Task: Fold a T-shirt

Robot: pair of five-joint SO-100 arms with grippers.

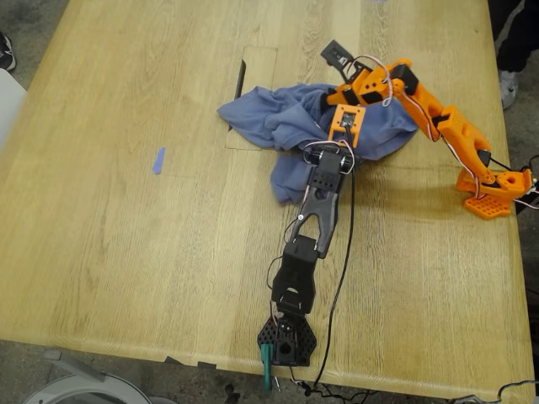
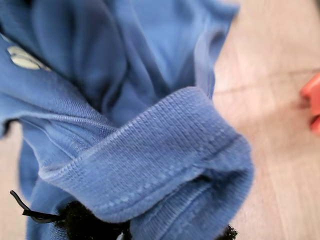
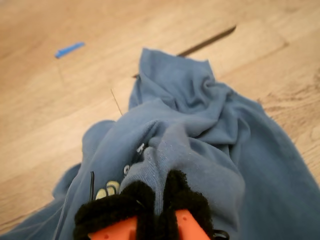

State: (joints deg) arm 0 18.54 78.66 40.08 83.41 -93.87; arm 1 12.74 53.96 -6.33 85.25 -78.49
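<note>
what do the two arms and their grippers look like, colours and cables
One arm is black plastic with blocky segments, a perforated black base and a black cable trailing beside it. The other arm is bright orange with black motor blocks and thin white and red wires looped along it. My second gripper has orange fingers with fuzzy black padding. My first gripper shows only a black padded edge.

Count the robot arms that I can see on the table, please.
2. A black arm reaches from the table's near edge to the T-shirt. An orange arm reaches the T-shirt from the exterior view's right.
</note>
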